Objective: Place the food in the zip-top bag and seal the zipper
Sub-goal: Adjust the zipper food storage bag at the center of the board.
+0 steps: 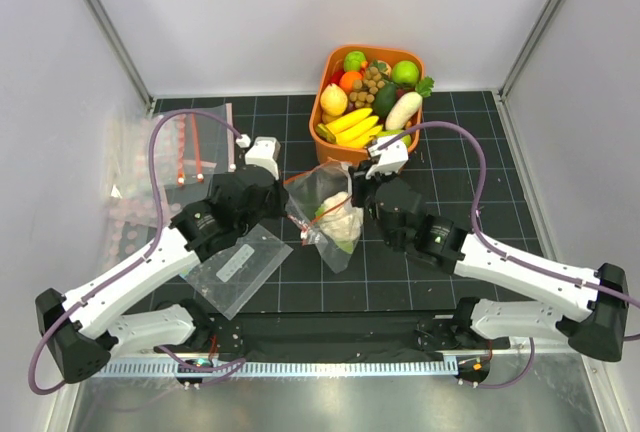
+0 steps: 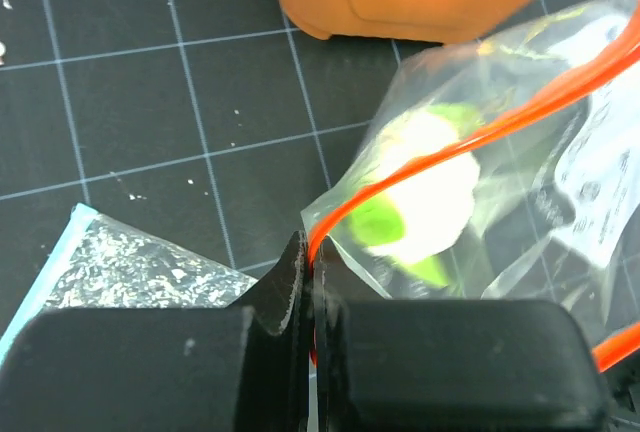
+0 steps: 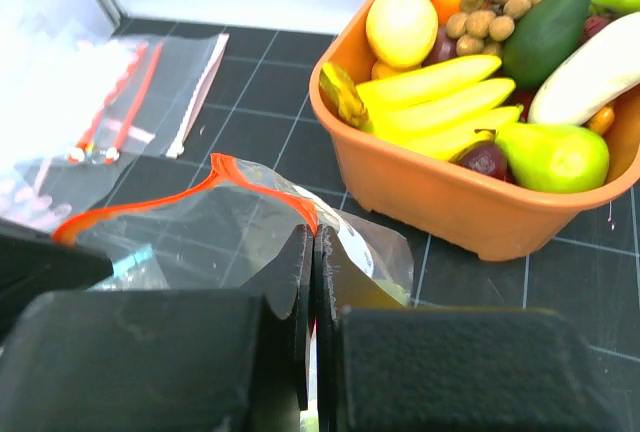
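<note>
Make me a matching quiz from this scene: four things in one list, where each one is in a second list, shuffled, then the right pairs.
Things:
1. cauliflower
2. bananas
3. zipper
4. teal-strip bag

Places:
A. in the basket
B. flat on the mat
C. inside the red-strip bag
D. pinched by the left claw and the right claw

Pairs: 1-C, 2-A, 3-D, 4-B
</note>
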Robot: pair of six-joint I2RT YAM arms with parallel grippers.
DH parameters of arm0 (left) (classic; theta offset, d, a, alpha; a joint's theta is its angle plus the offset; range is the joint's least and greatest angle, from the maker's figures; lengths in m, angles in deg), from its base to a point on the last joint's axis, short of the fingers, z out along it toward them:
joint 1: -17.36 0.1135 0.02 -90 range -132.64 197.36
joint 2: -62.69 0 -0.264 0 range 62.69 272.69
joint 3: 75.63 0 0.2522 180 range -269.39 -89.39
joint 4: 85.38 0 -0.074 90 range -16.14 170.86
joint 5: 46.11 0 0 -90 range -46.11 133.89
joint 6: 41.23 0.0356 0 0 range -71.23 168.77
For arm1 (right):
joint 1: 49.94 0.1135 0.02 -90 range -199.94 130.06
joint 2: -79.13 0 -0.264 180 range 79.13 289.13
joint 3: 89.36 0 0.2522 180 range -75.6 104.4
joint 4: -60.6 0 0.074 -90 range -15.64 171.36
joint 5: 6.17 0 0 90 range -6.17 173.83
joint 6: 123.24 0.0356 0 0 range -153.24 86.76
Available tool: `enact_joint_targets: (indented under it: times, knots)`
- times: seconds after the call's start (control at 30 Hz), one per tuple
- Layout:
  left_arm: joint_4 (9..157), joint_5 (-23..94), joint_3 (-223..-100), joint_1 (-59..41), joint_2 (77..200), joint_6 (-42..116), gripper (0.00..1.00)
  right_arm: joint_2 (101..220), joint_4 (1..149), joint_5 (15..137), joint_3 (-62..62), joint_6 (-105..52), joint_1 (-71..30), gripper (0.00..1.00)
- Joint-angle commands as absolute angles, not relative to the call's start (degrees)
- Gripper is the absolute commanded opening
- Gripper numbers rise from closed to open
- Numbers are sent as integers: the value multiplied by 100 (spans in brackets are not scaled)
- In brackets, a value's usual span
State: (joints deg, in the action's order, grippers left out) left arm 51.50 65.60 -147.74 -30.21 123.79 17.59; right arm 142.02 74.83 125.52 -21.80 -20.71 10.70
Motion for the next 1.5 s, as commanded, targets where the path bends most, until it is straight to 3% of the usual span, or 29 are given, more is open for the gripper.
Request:
enact_joint_targets:
  times: [0.0,0.37,0.53,0.6,0.63,0.73,1.1,1.47]
  knots:
    - [5458,6436,-14881,-3010,12202,1845,2,14249,6821,13016,-2155,-2182,1088,1]
    - [4650,8500,-15566,-3001,12237,1818,0,15681,6733,11609,-1021,-1787,1000,1]
    - [4949,8634,-15399,-2993,12667,1968,0,15831,6532,10880,-1362,-1066,387,1]
    - [5001,8590,-15408,-3001,12973,1985,0,15919,6566,10476,-1486,-925,175,17]
    - [5045,8546,-15408,-3001,13054,2003,0,15972,6636,10379,-1486,-942,69,38]
    - [5186,8231,-15425,-2993,13422,1985,0,16042,6979,10333,-1416,-1204,-186,56]
    - [5115,8300,-15417,-2957,13415,1792,0,15068,6567,10070,-2075,-1610,-371,74]
    - [4949,8739,-15276,-2948,13125,1678,0,14732,6689,10229,-1822,-1523,-774,75]
